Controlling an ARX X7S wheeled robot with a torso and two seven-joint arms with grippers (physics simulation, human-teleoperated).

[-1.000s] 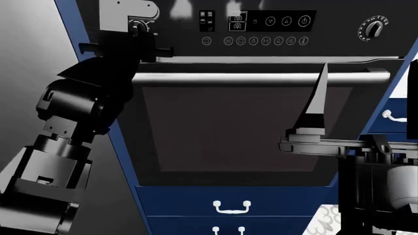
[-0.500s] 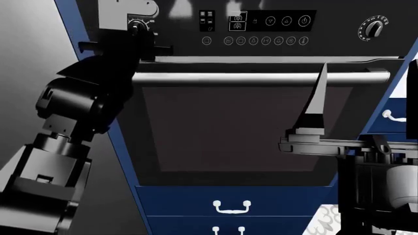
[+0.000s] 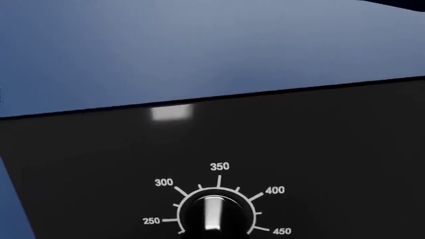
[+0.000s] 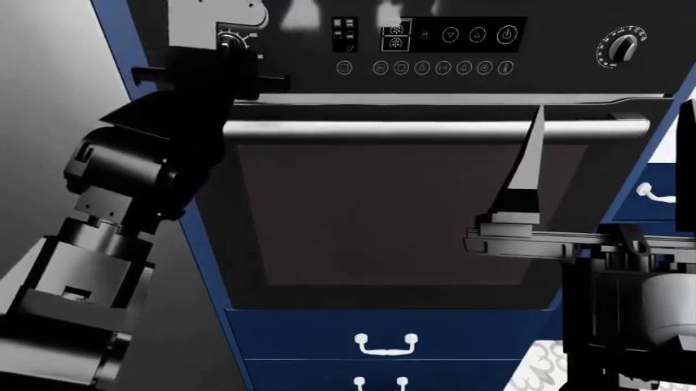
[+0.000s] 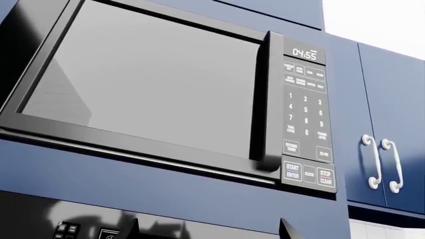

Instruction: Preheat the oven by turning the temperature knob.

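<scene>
Left wrist view: small round black temperature knob, silver ridge toward 350. Left gripper there, right gripper; finger spread indiscernible.

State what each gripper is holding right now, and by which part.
The right gripper holds nothing; its fingers stand free before the oven door. The left gripper is at the temperature knob, but a grasp cannot be told.

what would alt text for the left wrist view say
Close-up of the temperature knob, black with a silver pointer ridge aimed at 350, ringed by white numerals from 250 to 450 on the oven panel. Blue cabinet lies beyond.
</scene>
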